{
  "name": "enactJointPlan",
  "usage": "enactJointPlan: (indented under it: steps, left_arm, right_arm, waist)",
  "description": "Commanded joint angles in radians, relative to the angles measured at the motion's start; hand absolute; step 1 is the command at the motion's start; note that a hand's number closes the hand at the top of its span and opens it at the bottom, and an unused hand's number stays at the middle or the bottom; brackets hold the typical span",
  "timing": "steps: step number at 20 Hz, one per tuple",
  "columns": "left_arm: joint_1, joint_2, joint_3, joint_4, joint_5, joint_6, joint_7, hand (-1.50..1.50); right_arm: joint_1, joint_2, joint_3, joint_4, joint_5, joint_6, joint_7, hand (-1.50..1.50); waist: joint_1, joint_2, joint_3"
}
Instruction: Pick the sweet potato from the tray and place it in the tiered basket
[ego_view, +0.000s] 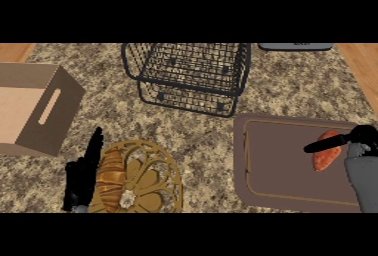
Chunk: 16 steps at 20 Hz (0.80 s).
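Observation:
An orange sweet potato (325, 152) lies near the right side of the brown tray (273, 165) at the lower right. My right hand (356, 138) sits over its upper end, with one straight finger (322, 145) lying across it; no curl round it shows. The black wire tiered basket (190, 75) stands at the top middle of the counter, with nothing in it. At the lower left my left hand (83, 175) rests open, fingers pointing up, beside a golden trivet.
A golden round trivet (148, 180) at the lower middle carries a croissant (111, 181). An open cardboard box (33, 107) stands at the left edge. A grey object (295, 46) shows at the top right.

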Motion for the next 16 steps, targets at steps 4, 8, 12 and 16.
enactJointPlan:
  steps: [4, 8, 12, 16]
  left_arm:
    - [0.019, 0.004, 0.033, 0.053, 0.022, -0.042, -0.046, 0.00]
    - [0.041, -0.020, 0.019, 0.090, 0.003, -0.043, -0.086, 0.00]
    - [0.002, -0.031, 0.025, 0.081, -0.007, -0.027, -0.029, 0.00]
    - [-0.005, -0.005, 0.011, -0.038, -0.029, -0.028, 0.088, 0.00]
  right_arm:
    - [-0.010, 0.041, -0.039, 0.006, 0.015, 0.045, 0.209, -1.50]
    - [-0.028, 0.090, -0.057, 0.071, 0.041, 0.008, 0.156, -1.50]
    - [-0.051, 0.076, -0.086, 0.069, 0.065, 0.023, 0.149, 1.50]
    - [-0.012, 0.117, -0.068, 0.048, 0.101, 0.007, 0.085, 1.50]
  waist:
    - [-0.003, 0.004, -0.004]
    - [0.001, 0.006, -0.004]
    - [-0.001, 0.005, -0.004]
    - [0.001, 0.004, -0.003]
